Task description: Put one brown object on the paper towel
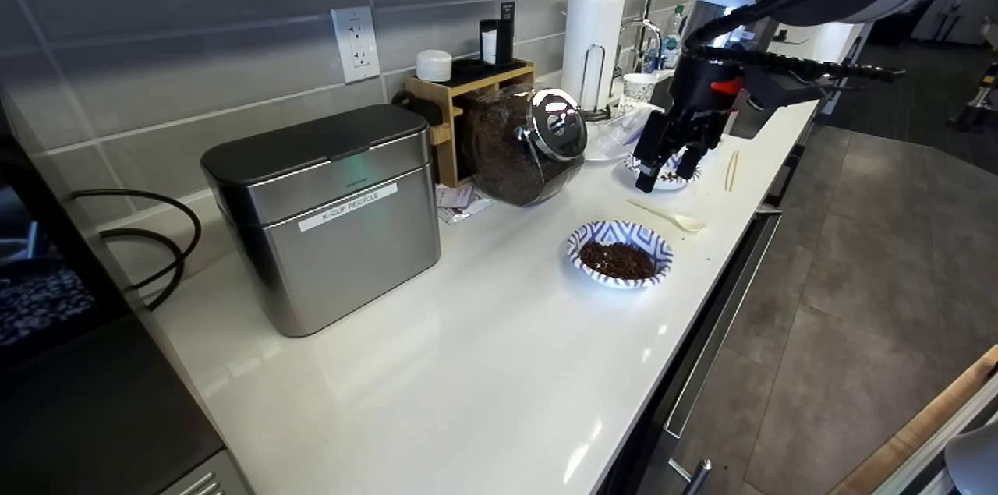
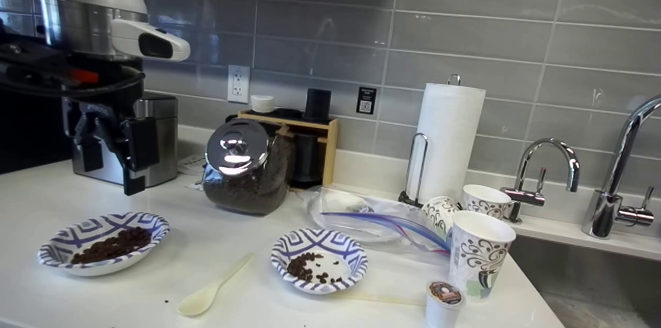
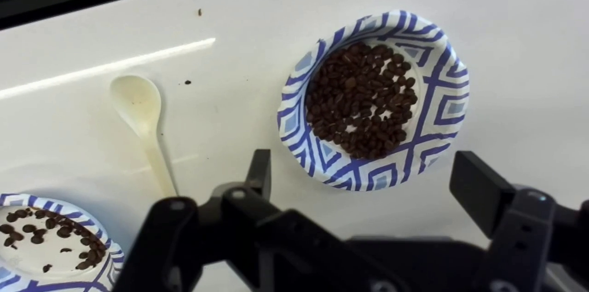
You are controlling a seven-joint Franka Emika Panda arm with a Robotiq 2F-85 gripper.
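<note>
Many tiny brown objects [image 3: 361, 99] lie heaped in a blue-and-white patterned bowl [image 3: 444, 112], which shows in both exterior views [image 1: 659, 245] [image 2: 57, 254]. A second patterned bowl [image 2: 356, 263] holds fewer brown objects [image 2: 302, 267]; it also shows in the wrist view [image 3: 115, 260]. A loose brown lump [image 3: 187, 82] lies on the counter beside the spoon. My gripper [image 3: 363, 174] is open and empty, its fingers wide apart. It hangs well above the counter in both exterior views [image 1: 667, 167] [image 2: 114, 168], near the fuller bowl. I cannot make out the flat paper towel on the white counter.
A pale spoon [image 2: 206, 294] lies between the bowls. A clear plastic bag [image 2: 356, 209], patterned paper cups [image 2: 480, 250], a small pod [image 2: 444, 302] and an upright paper roll [image 2: 446, 142] stand beyond. A glass jar [image 1: 507, 144] and steel bin [image 1: 351, 222] line the wall.
</note>
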